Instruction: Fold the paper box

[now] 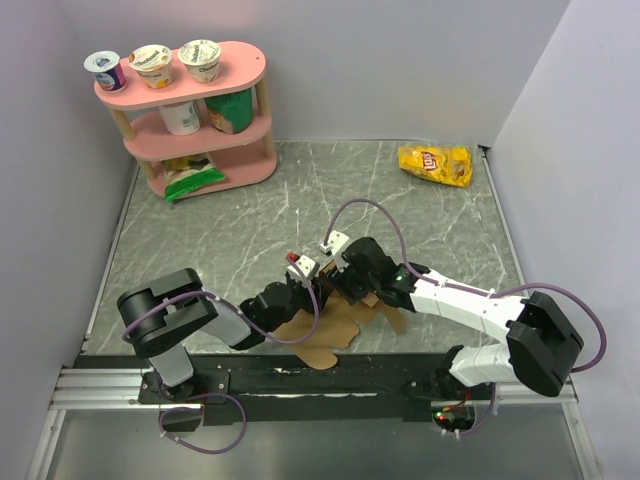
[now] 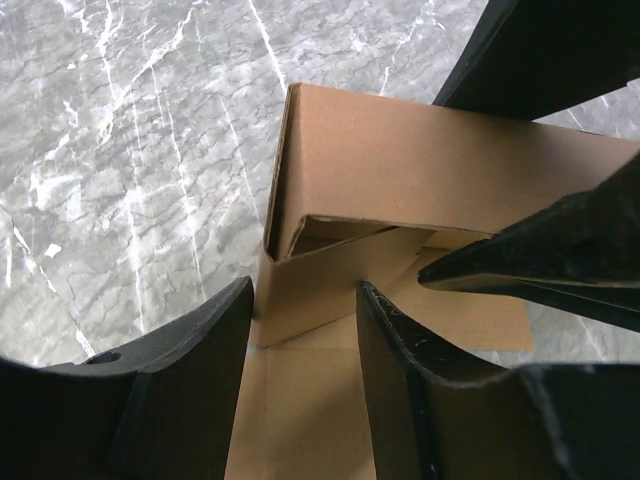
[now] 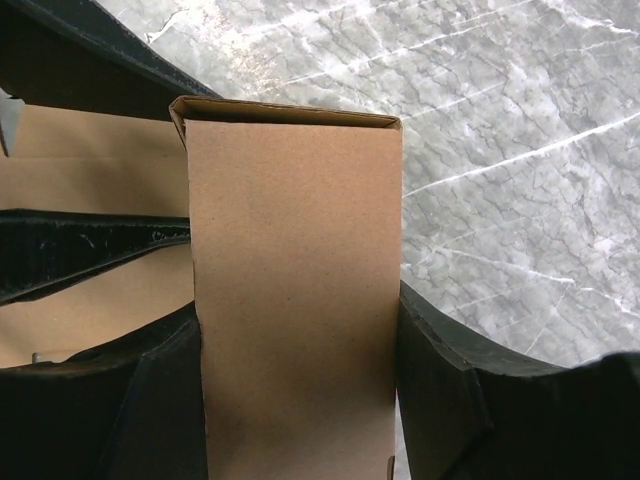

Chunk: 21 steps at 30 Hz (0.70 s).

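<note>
Right pincer [image 3: 300, 310] clamping paper box [image 3: 295, 200] panel, left pincer [image 2: 305, 290] partly open over flap

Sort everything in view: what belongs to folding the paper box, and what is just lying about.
Belongs to the job: paper box, left gripper, right gripper.

Just lying about: yellow chip bag, pink shelf, yogurt cups on its top tier.

My two arms reach in low, and my wrists meet in the middle.
My left arm [image 1: 215, 325] stretches rightward and my right arm [image 1: 465, 300] leftward, both nearly flat, grippers almost tip to tip. My left gripper [image 2: 305, 290] has its jaws parted. My right gripper [image 3: 300, 330] sets a finger against each side edge of the paper box [image 3: 295, 200].
</note>
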Motion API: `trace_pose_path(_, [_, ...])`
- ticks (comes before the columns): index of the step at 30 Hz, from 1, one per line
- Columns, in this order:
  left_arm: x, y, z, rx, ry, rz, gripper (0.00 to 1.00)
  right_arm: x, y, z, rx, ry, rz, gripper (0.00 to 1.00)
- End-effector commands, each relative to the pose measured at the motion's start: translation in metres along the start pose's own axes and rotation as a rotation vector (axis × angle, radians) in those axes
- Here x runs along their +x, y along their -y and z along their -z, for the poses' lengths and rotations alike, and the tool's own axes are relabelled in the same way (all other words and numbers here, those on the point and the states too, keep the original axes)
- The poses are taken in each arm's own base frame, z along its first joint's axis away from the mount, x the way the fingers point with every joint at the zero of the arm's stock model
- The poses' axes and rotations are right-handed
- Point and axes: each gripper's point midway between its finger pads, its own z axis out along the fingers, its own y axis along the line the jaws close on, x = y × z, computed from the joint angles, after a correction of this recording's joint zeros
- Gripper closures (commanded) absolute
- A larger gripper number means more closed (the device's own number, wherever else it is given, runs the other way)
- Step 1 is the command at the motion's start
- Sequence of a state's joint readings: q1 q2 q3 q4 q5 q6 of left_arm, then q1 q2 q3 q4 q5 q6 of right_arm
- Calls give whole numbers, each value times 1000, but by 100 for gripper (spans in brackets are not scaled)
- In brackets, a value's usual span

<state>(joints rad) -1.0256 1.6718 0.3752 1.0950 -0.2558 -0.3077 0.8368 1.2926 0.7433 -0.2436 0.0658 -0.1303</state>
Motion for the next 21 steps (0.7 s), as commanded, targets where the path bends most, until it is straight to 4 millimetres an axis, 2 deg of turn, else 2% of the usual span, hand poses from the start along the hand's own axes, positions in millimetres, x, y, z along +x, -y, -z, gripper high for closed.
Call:
trace_pose_path(1, [-20,7,-10,50,77,9,49,-6,-2,4,-15,47,6,38])
trace_pose_path(5, [-17,5,-15,47,83,16,50,-1,-1,0,-11,24,18,39])
trace_pose_path(13, [-28,-1,-20,18,146,27,49,-1,-4,1,-27,33,25,39])
trace_pose_path(15, [-32,2,-20,33,160,29,53,1,-2,0,-20,25,26,39])
trace_pose_path(19, [-30,-1,-19,21,162,34,73,5,2,-1,2,1,35,40])
trace_pose_path(21, [-28,-2,-19,15,159,33,78,8,4,-2,11,-9,44,40])
